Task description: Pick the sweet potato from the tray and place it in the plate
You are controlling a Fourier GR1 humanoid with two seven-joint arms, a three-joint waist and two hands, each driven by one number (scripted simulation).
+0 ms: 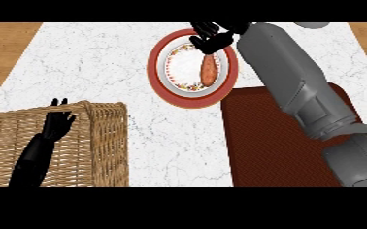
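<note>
Setting the long orange sweet potato (pixel 208 69) down on the round red-rimmed white plate (pixel 159 80), my right hand (pixel 211 40) curls its fingers round the potato's far end. Next I think I must let go. My left hand (pixel 56 124) rests open over the woven basket (pixel 100 145), well away from the plate.

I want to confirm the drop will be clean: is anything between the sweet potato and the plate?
Nothing visible is. The sweet potato is already over the plate, its lower end near the patterned lower-right edge, with the right hand curled round its top end. The left hand rests open over the wicker basket.
</note>
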